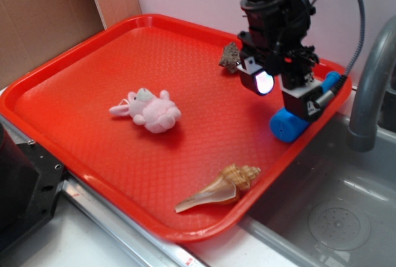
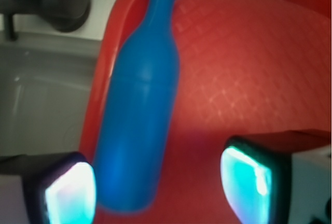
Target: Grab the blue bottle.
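The blue bottle (image 2: 137, 115) is seen lying on its side along the rim of the red tray (image 1: 93, 75), beside the sink (image 1: 346, 211); the pincer (image 2: 155, 187) is held spread wide above its base, with nothing gripped and a gap left at one finger.

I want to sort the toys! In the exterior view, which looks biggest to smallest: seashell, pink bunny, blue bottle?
1. Seashell, longest, though nearest the camera.
2. Pink bunny.
3. Blue bottle: unsure, the tool hides part of it.
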### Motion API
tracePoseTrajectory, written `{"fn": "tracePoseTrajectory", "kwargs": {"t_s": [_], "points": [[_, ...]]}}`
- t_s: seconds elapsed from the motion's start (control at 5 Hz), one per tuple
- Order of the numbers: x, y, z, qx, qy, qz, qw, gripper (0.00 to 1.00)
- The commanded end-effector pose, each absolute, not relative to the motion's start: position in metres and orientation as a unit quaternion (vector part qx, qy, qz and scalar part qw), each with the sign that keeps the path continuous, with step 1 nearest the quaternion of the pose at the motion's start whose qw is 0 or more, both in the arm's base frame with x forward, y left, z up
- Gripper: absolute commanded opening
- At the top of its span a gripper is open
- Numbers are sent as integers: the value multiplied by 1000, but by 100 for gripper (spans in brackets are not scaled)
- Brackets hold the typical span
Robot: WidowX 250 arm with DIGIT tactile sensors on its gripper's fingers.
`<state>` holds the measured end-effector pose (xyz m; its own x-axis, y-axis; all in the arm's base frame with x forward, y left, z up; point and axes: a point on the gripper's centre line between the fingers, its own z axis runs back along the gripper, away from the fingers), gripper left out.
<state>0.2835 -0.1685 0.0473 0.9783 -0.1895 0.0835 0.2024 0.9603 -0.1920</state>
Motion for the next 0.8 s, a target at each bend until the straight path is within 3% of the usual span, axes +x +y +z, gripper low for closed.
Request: {"fn": "tracePoseTrajectory", "kwargs": {"t_s": [0.0, 0.2, 0.4, 0.6], "points": [[311, -172, 60, -115, -32, -111, 987, 100], [312, -163, 51, -106, 12, -114, 988, 0], [303, -150, 50, -98, 45, -140, 984, 0], [255, -160, 37, -92, 79, -154, 981, 0]]}}
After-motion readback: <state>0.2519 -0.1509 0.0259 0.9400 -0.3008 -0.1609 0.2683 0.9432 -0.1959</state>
